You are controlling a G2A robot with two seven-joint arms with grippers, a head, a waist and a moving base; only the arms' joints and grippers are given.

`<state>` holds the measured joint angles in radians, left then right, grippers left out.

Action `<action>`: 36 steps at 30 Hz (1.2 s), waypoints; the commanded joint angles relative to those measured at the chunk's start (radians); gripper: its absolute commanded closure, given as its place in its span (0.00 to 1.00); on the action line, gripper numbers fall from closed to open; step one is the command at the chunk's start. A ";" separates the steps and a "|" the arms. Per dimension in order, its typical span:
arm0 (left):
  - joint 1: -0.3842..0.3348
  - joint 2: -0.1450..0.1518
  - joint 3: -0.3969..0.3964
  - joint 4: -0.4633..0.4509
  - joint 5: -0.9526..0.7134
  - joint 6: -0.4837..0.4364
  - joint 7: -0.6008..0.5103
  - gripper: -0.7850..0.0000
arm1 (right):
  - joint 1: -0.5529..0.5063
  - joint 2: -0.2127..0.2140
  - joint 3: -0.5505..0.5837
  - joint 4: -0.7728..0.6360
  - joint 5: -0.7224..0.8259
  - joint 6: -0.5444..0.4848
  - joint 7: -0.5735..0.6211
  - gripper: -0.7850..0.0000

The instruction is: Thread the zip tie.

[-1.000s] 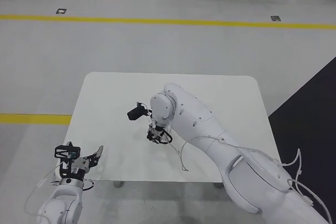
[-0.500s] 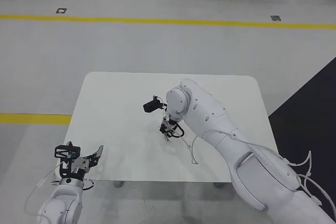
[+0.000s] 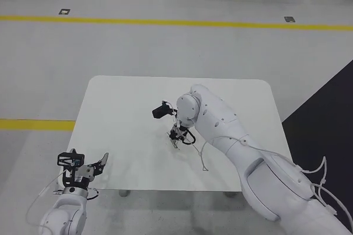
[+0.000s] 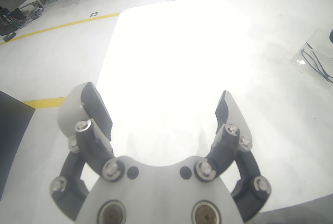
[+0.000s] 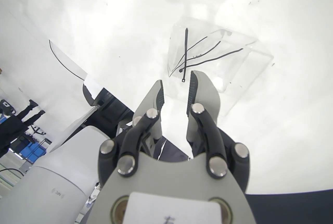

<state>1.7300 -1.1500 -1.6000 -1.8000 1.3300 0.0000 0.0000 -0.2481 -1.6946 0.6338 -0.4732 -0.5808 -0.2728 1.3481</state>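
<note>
Shifted rightward since a second ago: right gripper, fingers a little apart, holding nothing, above clear tray of black zip ties at middle of tabletop. Left gripper off near-left corner, fingers wide, empty.

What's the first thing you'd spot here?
The big white arm's right hand, open, hangs over a clear tray of black zip ties near the middle of the white table. The left hand sits wide open by the table's near corner.
</note>
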 commanded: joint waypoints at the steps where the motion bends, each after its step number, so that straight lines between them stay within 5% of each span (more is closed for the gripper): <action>1: 0.000 0.000 0.000 0.000 0.000 0.000 0.000 0.00 | 0.001 -0.007 -0.007 0.022 -0.002 -0.014 -0.012 0.74; 31: 0.000 0.000 0.000 0.000 0.000 0.000 0.000 0.00 | 0.023 -0.114 -0.061 0.249 -0.010 -0.139 -0.115 0.82; 36: 0.000 0.000 0.000 0.000 0.000 0.000 0.000 0.00 | 0.023 -0.121 -0.057 0.270 -0.001 -0.142 -0.117 1.00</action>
<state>1.7300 -1.1500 -1.6000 -1.8000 1.3300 0.0000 0.0000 -0.2259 -1.8148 0.5760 -0.2077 -0.5823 -0.4150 1.2330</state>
